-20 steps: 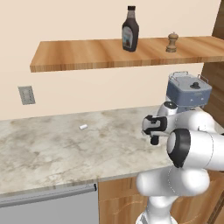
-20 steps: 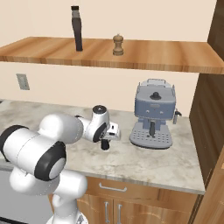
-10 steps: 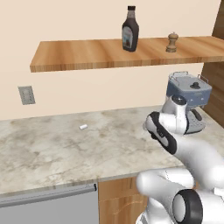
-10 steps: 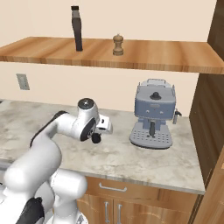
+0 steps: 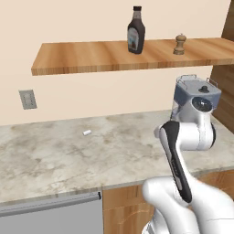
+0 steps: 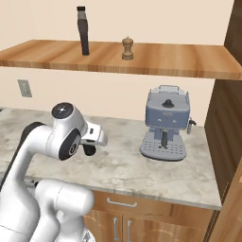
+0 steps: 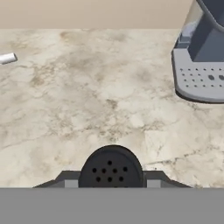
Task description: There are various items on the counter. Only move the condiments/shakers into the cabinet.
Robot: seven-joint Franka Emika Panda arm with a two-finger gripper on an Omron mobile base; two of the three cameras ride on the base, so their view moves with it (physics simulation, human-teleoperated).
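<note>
In the hand view the small black shaker (image 7: 111, 168) shows its perforated top, held in my gripper (image 7: 111, 182), which is shut on it just above the marbled counter (image 7: 87, 96). From the right base view the gripper (image 6: 92, 141) hangs over the counter (image 6: 127, 165), left of the coffee machine, with the shaker (image 6: 89, 150) dark beneath it. The dark syrup bottle (image 5: 136, 36) (image 6: 83, 30) and the wooden mill (image 5: 180, 44) (image 6: 126, 48) stand upright on the wood plank cabinet shelf (image 5: 91, 57) (image 6: 165, 59). A tiny white cylinder (image 5: 87, 133) (image 7: 6, 58) lies on the counter (image 5: 55, 155).
A grey-blue coffee machine (image 6: 166, 123) (image 5: 192, 93) (image 7: 203, 65) stands on the counter's right end. Dark wood panelling (image 6: 227, 118) rises at the far right. A wall outlet (image 5: 27, 99) (image 6: 23, 88) sits under the shelf's left part. A steel appliance front (image 5: 50, 215) lies below the counter.
The arm has folded and swung, drawing the gripper with the black shaker leftward and back from the coffee machine. Bottle, mill and white cylinder stay put.
</note>
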